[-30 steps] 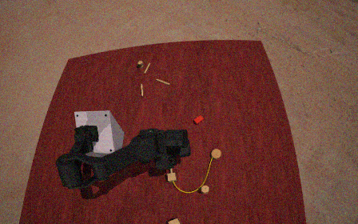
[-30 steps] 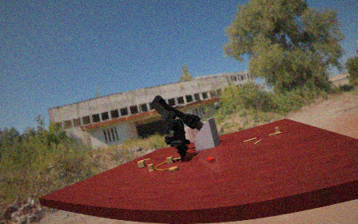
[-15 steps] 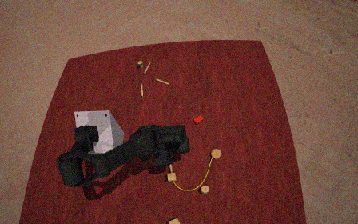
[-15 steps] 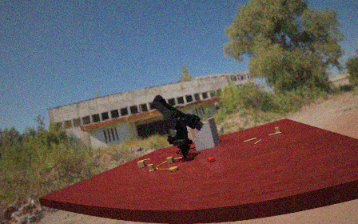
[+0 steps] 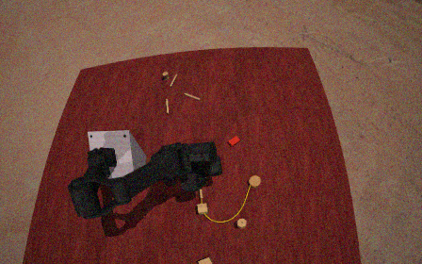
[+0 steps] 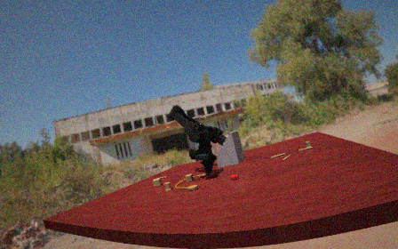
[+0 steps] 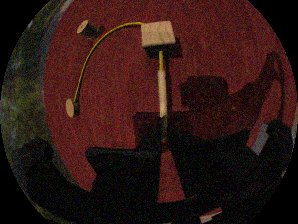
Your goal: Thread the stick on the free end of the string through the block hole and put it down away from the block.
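The wooden block (image 5: 202, 208) (image 6: 189, 178) (image 7: 158, 34) rests on the table. The yellow string (image 5: 221, 222) (image 7: 94, 48) runs from the round button (image 5: 254, 181) (image 6: 192, 188) (image 7: 72, 107) to one side of the block and shows again at its other side, so it passes through. There it joins the wooden stick (image 5: 201, 193) (image 7: 162, 92), which is wholly outside the block, with a short length of string between. My gripper (image 6: 208, 172) (image 7: 162, 128) is shut on the stick's far end, low over the table; the fingertips are dark in the wrist view and hidden by the arm in the top view.
A small wooden cylinder (image 5: 241, 222) (image 6: 167, 186) (image 7: 84, 27) stands near the string. Another wooden piece (image 5: 204, 260) (image 6: 156, 181) lies beyond the block. A red piece (image 5: 234, 140) (image 6: 234, 177) lies beside the arm. Three loose sticks and a small peg (image 5: 165, 74) (image 6: 307, 144) are farther off.
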`<state>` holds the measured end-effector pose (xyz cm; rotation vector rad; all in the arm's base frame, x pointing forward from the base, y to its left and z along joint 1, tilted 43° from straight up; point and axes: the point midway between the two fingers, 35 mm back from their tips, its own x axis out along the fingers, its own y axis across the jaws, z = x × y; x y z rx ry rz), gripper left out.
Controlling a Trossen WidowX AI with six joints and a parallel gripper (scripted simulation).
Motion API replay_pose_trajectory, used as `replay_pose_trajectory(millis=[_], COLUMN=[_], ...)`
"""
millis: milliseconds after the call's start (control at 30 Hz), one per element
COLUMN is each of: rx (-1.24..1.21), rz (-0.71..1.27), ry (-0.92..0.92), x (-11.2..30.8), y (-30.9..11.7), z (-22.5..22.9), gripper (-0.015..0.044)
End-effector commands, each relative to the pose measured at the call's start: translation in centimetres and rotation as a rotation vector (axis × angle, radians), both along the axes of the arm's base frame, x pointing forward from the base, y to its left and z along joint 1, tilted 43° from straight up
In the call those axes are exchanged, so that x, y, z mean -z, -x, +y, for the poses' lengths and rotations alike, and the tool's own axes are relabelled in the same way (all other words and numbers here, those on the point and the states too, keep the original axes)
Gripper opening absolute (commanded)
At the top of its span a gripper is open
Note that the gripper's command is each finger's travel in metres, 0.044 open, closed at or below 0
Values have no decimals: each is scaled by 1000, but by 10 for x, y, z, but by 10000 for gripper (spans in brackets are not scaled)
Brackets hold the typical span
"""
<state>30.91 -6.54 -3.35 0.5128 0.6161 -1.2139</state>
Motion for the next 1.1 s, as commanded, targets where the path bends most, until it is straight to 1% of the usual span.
replay_pose_trajectory(millis=[0,533,1067], rx=[-3,-25,97], rz=[8,3,126], ry=[-4,-9,23], x=[7,12,27], y=[5,7,2], z=[2,12,13], gripper=[0,0,0])
